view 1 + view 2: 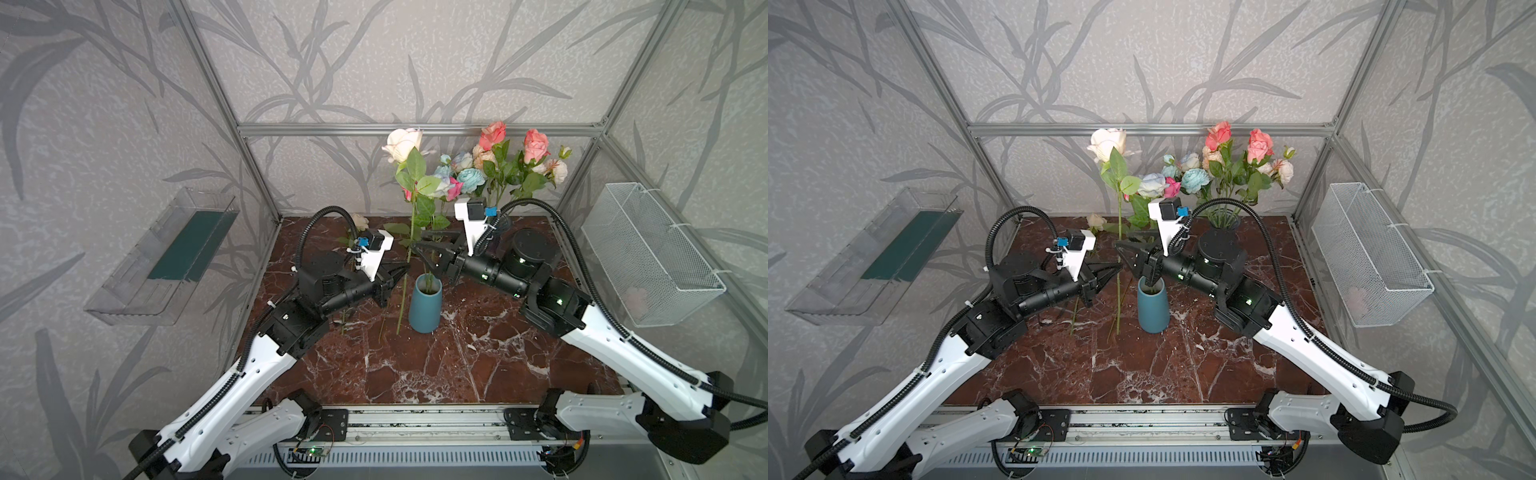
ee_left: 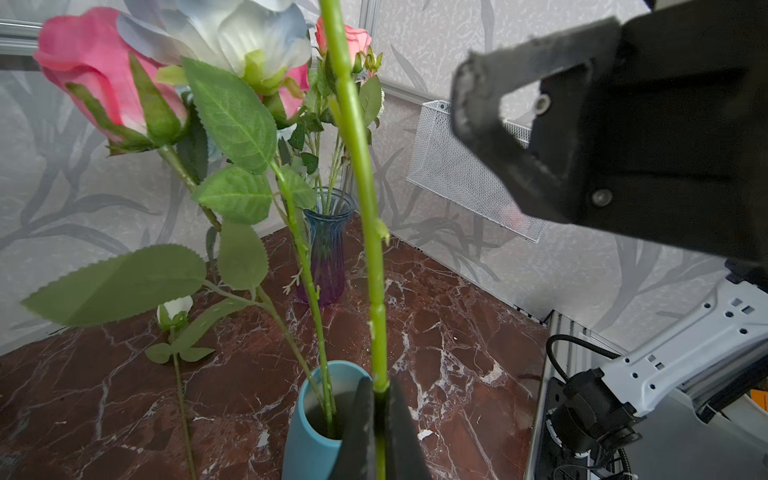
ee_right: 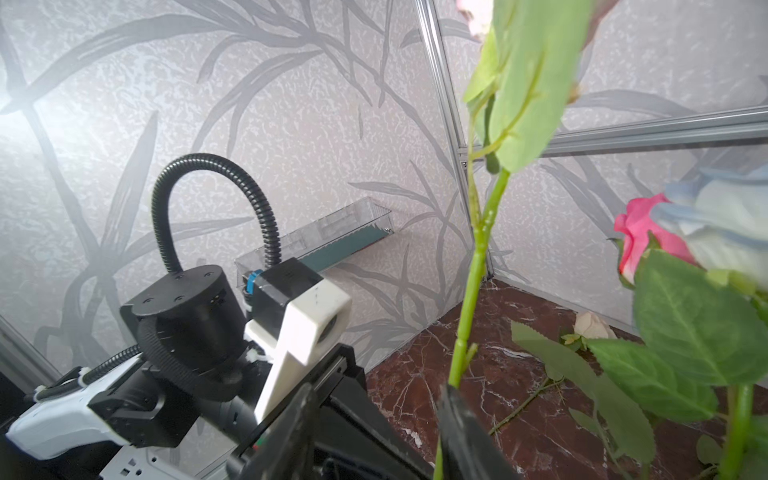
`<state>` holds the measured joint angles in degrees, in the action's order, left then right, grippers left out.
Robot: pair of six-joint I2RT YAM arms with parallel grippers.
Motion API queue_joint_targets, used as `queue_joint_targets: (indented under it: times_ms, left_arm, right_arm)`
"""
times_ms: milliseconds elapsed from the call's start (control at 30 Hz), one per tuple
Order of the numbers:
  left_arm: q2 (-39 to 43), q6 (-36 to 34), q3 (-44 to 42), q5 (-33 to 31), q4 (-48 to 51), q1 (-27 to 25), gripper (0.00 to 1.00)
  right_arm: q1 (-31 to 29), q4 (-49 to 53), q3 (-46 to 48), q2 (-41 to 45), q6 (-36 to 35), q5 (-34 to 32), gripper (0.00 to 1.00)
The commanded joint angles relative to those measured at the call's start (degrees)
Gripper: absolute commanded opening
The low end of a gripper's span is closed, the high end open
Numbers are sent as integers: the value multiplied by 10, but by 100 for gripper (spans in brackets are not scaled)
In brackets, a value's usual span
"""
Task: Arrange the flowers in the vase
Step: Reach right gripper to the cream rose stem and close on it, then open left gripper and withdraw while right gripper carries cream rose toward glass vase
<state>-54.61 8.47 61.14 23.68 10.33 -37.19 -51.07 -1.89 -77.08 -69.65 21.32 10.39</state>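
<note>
The table (image 1: 457, 365) is red-brown marble veined white; the walls (image 1: 332, 62) are grey with darker leaf shapes. The vase (image 1: 424, 309) at the table's centre is plain teal, and the cream rose (image 1: 401, 143) at its eleven o'clock has a bright green stem. At one o'clock show coral roses (image 1: 536, 145), pale blue blooms (image 1: 471, 178), a hot-pink rose (image 1: 454, 189) and a glass vase (image 2: 326, 245) shading blue to purple.

A dark red marble tabletop with white veins (image 1: 436, 365) lies under the left gripper (image 2: 379, 390). Grey leaf-patterned walls (image 1: 374, 62) surround it. Beyond the right gripper (image 1: 423, 259) hangs a white wire mesh basket (image 1: 648, 249).
</note>
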Motion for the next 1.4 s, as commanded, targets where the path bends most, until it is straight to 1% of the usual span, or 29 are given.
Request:
queue_joint_targets:
  times_ms: [0, 67, 133, 167, 233, 267, 300, 367, 467, 500, 567, 667, 700, 733, 767, 833, 1000, 1033, 1067, 1100, 1133, 1167, 1200, 1233, 1267, 1367]
  left_arm:
    - [-2, -20, 13, 4, -3, -13, 0]
    - [-2, -23, 11, -1, -3, -19, 0]
    - [-1, -27, 9, -6, -3, -22, 0]
    - [0, -28, 10, -6, -1, -22, 0]
    - [1, -30, 10, -9, 1, -24, 0]
    - [1, -31, 9, -10, 0, -24, 0]
    - [2, -32, 9, -12, 0, -25, 0]
    - [2, -34, 9, -16, 0, -25, 0]
    - [4, -35, 8, -18, 0, -25, 0]
    - [5, -35, 8, -19, 0, -25, 0]
    - [6, -35, 7, -20, 0, -25, 0]
    - [9, -38, 6, -23, -1, -26, 0]
    - [10, -38, 5, -23, -2, -25, 0]
    - [10, -38, 5, -24, -2, -26, 0]
    - [10, -38, 5, -26, -2, -26, 0]
    - [10, -39, 4, -28, -2, -26, 0]
    - [9, -43, 3, -35, -1, -25, 0]
    - [11, -43, 1, -41, -3, -26, 5]
    - [13, -44, -3, -49, -7, -26, 15]
    - [15, -44, -8, -57, -12, -26, 26]
    - [21, -45, -14, -70, -20, -26, 41]
    - [25, -46, -20, -86, -27, -25, 53]
    - [29, -47, -25, -103, -34, -26, 60]
    - [36, -48, -33, -126, -43, -26, 64]
    - [44, -48, -42, -166, -57, -26, 66]
    - [68, -43, -73, -305, -101, -25, 68]
  right_arm:
    - [-9, -36, 1, -5, -17, -36, 48]
    - [-9, -31, 2, -13, -11, -53, 48]
    - [-9, -30, 3, -18, -5, -64, 46]
    - [-9, -31, 5, -20, -3, -65, 40]
    - [-9, -33, 6, -23, 0, -64, 25]
    - [-9, -34, 6, -24, 1, -62, 21]
    - [-9, -33, 5, -25, 3, -62, 20]
    - [-9, -33, 8, -22, 6, -67, 21]
    - [-9, -31, 16, -19, 4, -81, 33]
    - [-8, -29, 16, -20, 3, -85, 36]
    - [-9, -23, 18, -21, 2, -91, 38]
    - [-9, -22, 23, -19, 2, -93, 36]
    - [-9, -20, 22, -19, 2, -94, 32]
    - [-9, -19, 23, -19, 2, -95, 23]
    - [-9, -18, 22, -19, 1, -93, 17]
    - [-9, -20, 21, -17, 1, -82, 8]
    - [-9, -25, 16, -15, 11, -57, 3]
    - [-9, -25, 16, -12, 12, -56, 3]
    - [-9, -27, 17, -10, 12, -56, 3]
    - [-9, -26, 16, -8, 12, -57, 3]
    - [-9, -25, 17, -5, 10, -58, 3]
    - [-9, -25, 16, -1, 6, -60, 3]
    - [-9, -22, 15, 2, 3, -63, 3]
    - [-8, -20, 15, 7, -2, -69, 3]
    - [-9, -13, 13, 11, -11, -74, 3]
    - [-9, -2, 5, 23, -31, -91, 3]
